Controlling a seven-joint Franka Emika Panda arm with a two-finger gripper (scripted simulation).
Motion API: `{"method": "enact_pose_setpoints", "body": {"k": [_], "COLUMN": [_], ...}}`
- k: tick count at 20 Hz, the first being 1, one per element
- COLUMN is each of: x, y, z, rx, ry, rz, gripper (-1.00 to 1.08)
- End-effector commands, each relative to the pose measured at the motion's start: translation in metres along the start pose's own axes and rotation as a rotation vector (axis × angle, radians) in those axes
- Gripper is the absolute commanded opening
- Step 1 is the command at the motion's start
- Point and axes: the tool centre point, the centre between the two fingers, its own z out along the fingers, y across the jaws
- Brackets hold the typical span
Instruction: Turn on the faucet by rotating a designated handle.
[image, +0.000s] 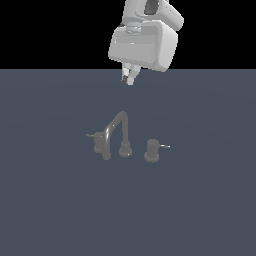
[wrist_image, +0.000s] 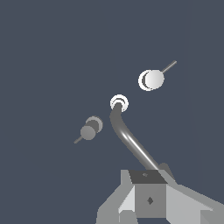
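Observation:
The faucet (image: 120, 131) is a small dull-grey set on the flat ground, with an arched spout between two squat cylinders. The handle (image: 152, 149) stands at the exterior view's right of the spout base, its thin pin pointing right. In the wrist view the handle (wrist_image: 152, 80) shows as a bright round cap with its pin angling away from the spout base (wrist_image: 119, 103). My gripper (image: 128, 78) hangs high above and in front of the faucet, fingers together with nothing between them, well apart from the handle. In the wrist view the gripper (wrist_image: 148, 199) covers the spout's far end.
A second grey cylinder (image: 98, 142) with its pin pointing to the exterior view's left stands on the other side of the spout, darker in the wrist view (wrist_image: 90, 129). The flat blue-grey ground (image: 200, 210) stretches all around the faucet.

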Motion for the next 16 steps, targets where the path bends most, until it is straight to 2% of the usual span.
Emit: {"method": "enact_pose_setpoints", "body": {"k": [1,8,16], "x": [0.017,0.067,0.121], "y": [-0.001,0.009,0.036], "z": [0.021,0.077,0.128], "rx": [0.002,-0.002,-0.007], "ry": [0.006,0.057,0.162], "rz": [0.102,0.380,0.667], "gripper": [-1.00,-1.00,-1.00]}}
